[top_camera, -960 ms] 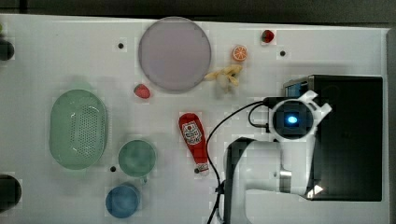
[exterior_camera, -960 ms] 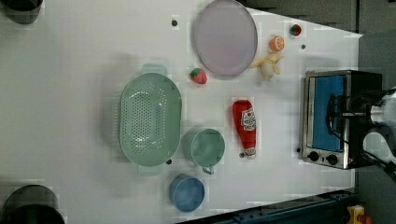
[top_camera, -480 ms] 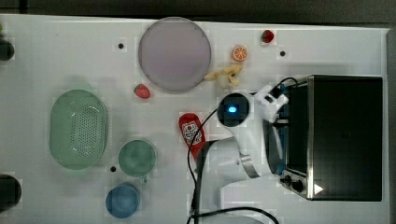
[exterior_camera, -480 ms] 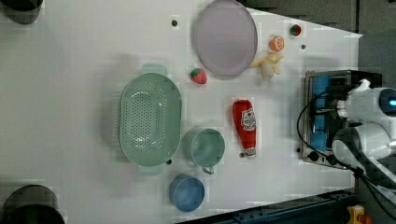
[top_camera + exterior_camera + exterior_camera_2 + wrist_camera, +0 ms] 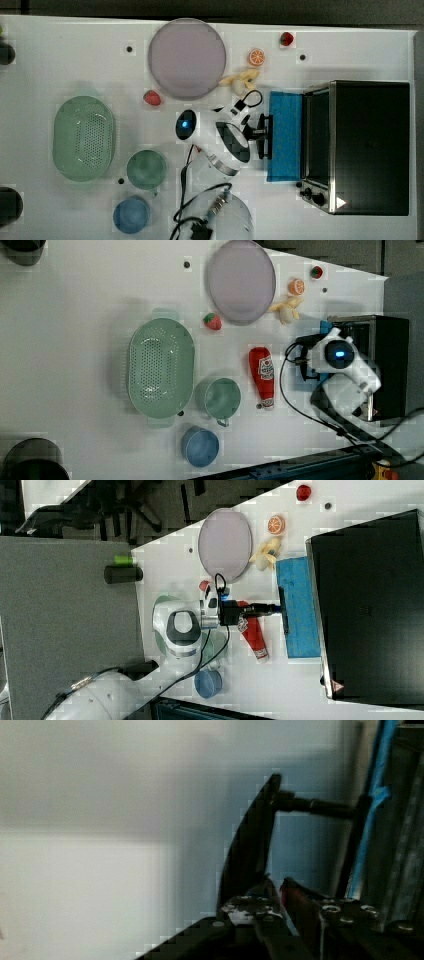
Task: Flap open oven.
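Pincer (image 5: 264,135) is closed narrow on the door's dark bar handle (image 5: 270,136), arm reaching level from mid-worktop. Door (image 5: 286,135) is flapped only partly down, blue glass facing up, hinged to the oven (image 5: 367,147), which sits at the worktop's (image 5: 75,60) right edge in the top view.

Handling, as I judge it: oven body is heavy and rigid and should stay put. The door is stiff on its hinge, glass is fragile, so no slamming at end of travel. The handle bar is the only sensible hold; it looks smooth, could slip.

Hard to read: finger contact on the bar is blocked by the wrist in the top view and dark in the wrist view. Oven cavity is in shadow. In the left view the arm covers door and handle. The ketchup bottle (image 5: 263,376) is partly under the arm in the top view.
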Action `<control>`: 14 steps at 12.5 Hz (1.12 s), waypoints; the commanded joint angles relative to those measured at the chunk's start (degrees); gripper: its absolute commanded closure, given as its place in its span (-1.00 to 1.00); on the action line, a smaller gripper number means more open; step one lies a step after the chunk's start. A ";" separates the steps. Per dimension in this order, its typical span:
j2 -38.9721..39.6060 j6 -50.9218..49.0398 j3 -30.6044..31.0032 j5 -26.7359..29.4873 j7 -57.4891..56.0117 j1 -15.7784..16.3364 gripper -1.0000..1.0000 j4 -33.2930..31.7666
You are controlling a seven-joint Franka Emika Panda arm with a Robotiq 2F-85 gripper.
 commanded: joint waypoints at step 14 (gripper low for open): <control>-14.37 -0.75 -0.40 27.09 15.05 2.62 0.65 2.05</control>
